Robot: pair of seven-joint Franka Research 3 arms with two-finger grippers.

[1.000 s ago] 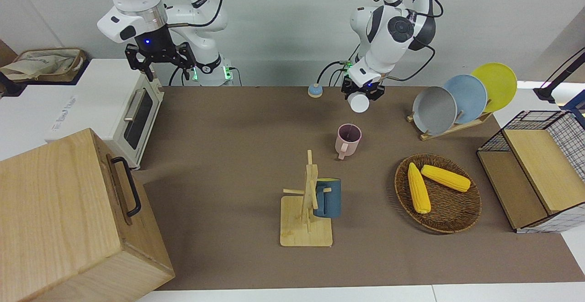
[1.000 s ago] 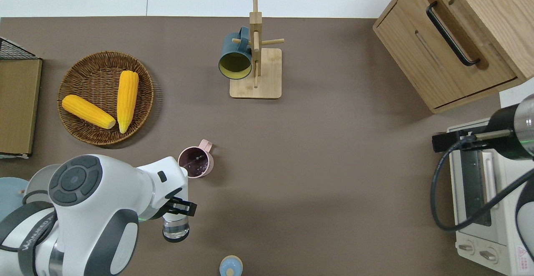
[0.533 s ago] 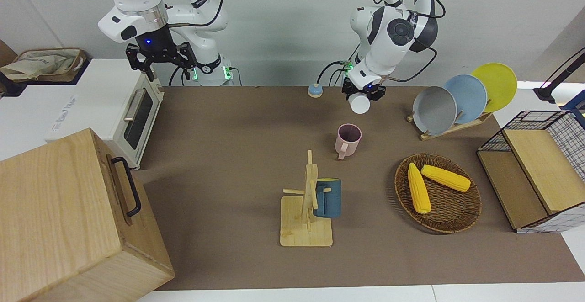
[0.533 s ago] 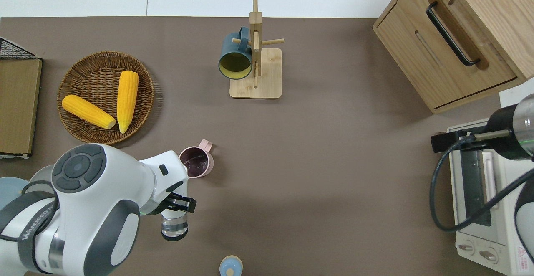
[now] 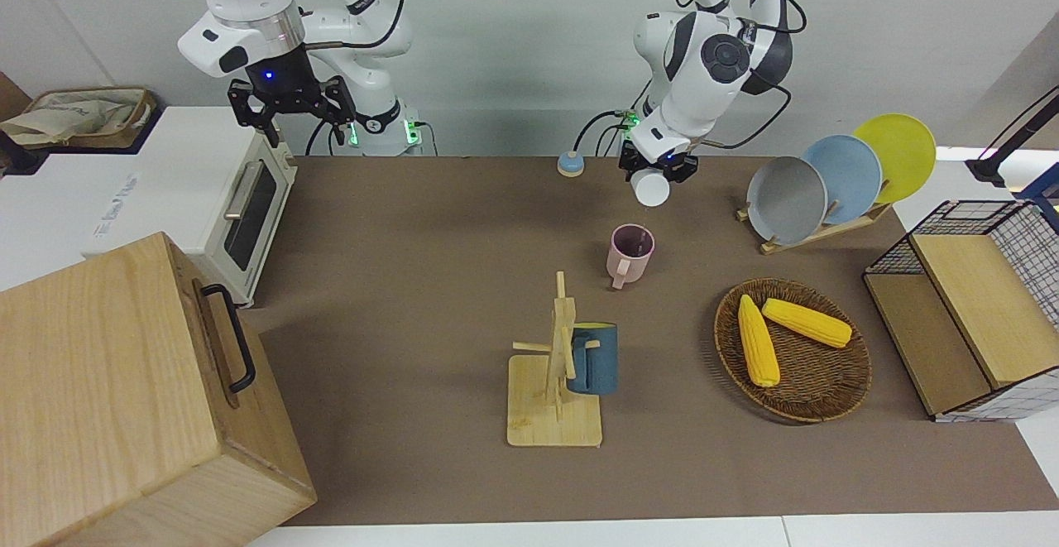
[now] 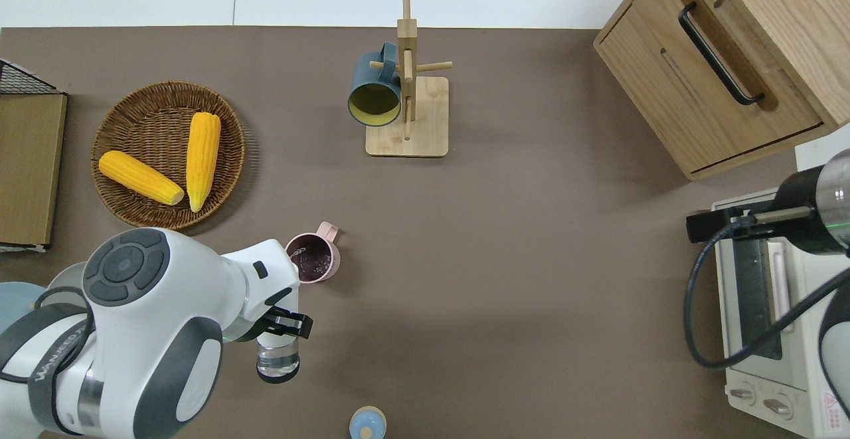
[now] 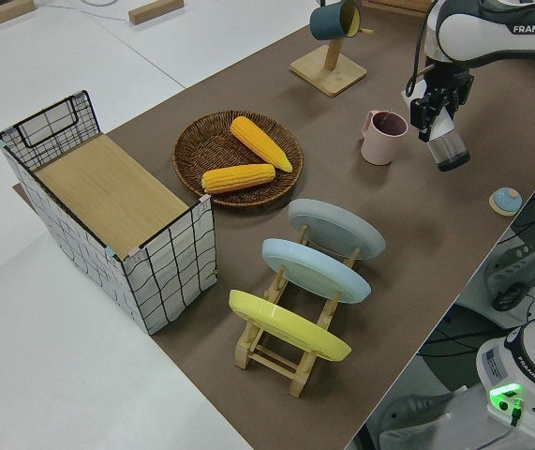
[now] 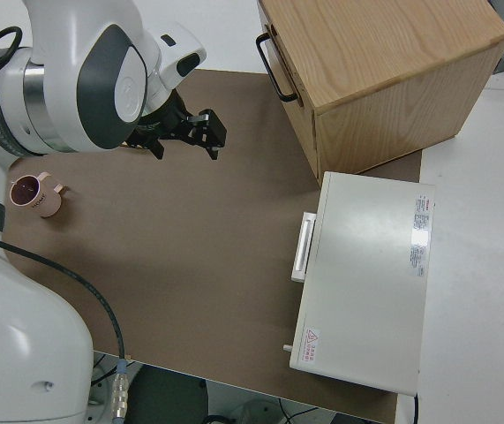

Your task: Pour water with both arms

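My left gripper [image 5: 659, 168] is shut on a clear bottle [image 6: 277, 359] with some water in it and holds it tilted in the air, just nearer to the robots than a pink cup [image 6: 312, 260]. The bottle's pale round end [image 5: 649, 187] faces the front camera. A thin thread of water shows between it and the pink cup [image 5: 630, 253], whose dark inside looks wet. The left side view shows the bottle [image 7: 448, 148] slanting below the gripper [image 7: 436, 103], beside the cup [image 7: 382, 137]. My right arm is parked, its gripper [image 5: 285, 107] open and empty.
A small blue bottle cap [image 6: 367, 424] lies near the robots' edge. A wooden mug stand with a dark blue mug [image 6: 375, 90], a wicker basket with two corn cobs [image 6: 116, 160], a plate rack [image 5: 827, 183], a wire crate [image 5: 976, 307], a toaster oven [image 5: 223, 191] and a wooden cabinet [image 5: 124, 390] stand around.
My left gripper has shifted slightly toward the pink cup with the bottle in it. Water ripples in the cup. The right arm has not moved.
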